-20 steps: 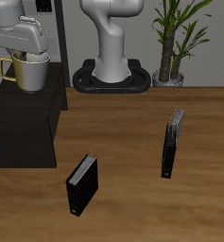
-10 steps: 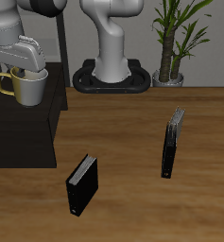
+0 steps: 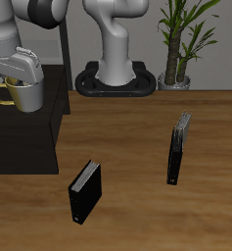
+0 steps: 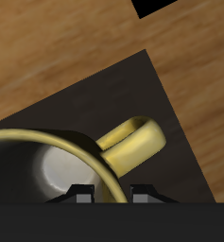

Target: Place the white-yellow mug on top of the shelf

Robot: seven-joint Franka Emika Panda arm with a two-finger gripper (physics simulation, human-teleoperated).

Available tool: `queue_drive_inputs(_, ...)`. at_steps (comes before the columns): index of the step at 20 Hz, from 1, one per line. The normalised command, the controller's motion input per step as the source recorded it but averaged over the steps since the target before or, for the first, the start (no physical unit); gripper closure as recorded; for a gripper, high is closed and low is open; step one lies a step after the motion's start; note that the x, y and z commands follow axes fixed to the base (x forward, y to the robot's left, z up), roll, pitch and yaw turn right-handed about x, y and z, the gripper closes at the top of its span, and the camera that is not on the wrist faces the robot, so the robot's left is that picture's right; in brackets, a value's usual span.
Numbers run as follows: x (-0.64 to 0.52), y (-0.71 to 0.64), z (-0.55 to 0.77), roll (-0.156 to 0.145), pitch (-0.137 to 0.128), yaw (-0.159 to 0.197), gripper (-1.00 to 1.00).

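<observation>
Looking first at what we cannot see well: the two-finger gripper [image 3: 29, 78] is mostly masked by its own grey housing in the exterior view, and in the wrist view only two dark fingertips [image 4: 82, 196] peek out at the rim of the small cream-white glossy mug with the yellow-gold loop handle [image 3: 24, 94]. Their contact with the rim is cut off by the dark band of the hand, so we judge them pinched on the mug's wall — one tip inside, one outside.

The mug's base is hidden against the large low black boxy shelf [image 3: 29, 137]; we cannot tell whether it rests on the flat top or hangs just above it. The shelf itself runs out of the picture at the left edge. In the wrist view the handle [image 4: 132, 144] juts over the shelf's dark top [image 4: 132, 95], with wooden table [image 4: 85, 38] beyond.

Against half a second ago, the mug and arm have drifted slightly farther left and a touch lower over the shelf top. The two small upright black books [image 3: 84, 192] [image 3: 177, 152] on the near floor of the table have not moved — nor has the potted plant [image 3: 179, 39] at the far side.
</observation>
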Motion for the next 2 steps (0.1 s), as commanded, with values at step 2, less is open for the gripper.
queue_drive_inputs(2,-0.01,0.08,-0.02,-0.018,-0.020,0.050,-1.00)
